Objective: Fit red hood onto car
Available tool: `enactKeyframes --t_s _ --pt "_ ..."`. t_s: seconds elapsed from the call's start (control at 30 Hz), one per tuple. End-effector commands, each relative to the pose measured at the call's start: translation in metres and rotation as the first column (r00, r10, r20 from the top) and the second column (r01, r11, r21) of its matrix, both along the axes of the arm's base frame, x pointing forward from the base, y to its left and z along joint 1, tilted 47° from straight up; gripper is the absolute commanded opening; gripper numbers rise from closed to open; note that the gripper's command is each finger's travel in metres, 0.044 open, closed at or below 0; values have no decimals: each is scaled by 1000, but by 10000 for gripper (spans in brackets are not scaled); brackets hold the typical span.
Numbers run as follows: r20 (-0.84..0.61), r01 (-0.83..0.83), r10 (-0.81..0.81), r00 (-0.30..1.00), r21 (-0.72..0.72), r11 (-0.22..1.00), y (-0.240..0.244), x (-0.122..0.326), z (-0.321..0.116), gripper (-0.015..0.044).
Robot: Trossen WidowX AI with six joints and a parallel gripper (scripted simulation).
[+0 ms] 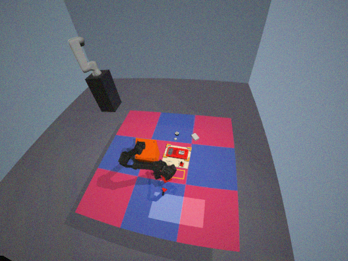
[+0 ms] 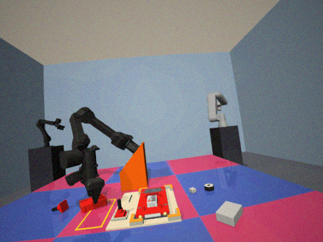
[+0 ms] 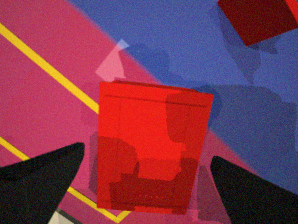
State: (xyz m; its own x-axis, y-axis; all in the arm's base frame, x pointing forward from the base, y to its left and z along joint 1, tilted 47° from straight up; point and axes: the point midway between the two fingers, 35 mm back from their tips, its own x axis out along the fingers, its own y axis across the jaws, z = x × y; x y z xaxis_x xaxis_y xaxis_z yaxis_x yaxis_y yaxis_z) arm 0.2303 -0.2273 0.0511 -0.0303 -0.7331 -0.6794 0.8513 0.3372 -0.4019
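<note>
The red hood lies roof up on the mat beside the yellow outline. My gripper is open and low over the hood. In the wrist view one black finger stands on each side of it, with a gap on both sides. The red chassis sits in the cream jig, with the pale engine block on its deck. The pegs are too small to make out clearly. The hood's corner holes are hidden.
An orange wedge stands behind the jig. A red piece with a black stem stands on the jig board. Another red piece lies beyond the hood. A white block and black-and-white ring lie past the jig.
</note>
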Motion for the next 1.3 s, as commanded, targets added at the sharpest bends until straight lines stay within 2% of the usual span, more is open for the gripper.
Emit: enactKeyframes --t_s 0.0,0.93,1.07,1.27 --pt "-4 -3 3 1000 4 1000 -1 0 -2 440" --pt "-4 -4 4 1000 3 1000 -11 -1 -12 440" --pt "-1 0 0 1000 -1 1000 -11 -1 -10 335" --pt "-1 0 0 1000 -1 1000 -11 -1 -10 295"
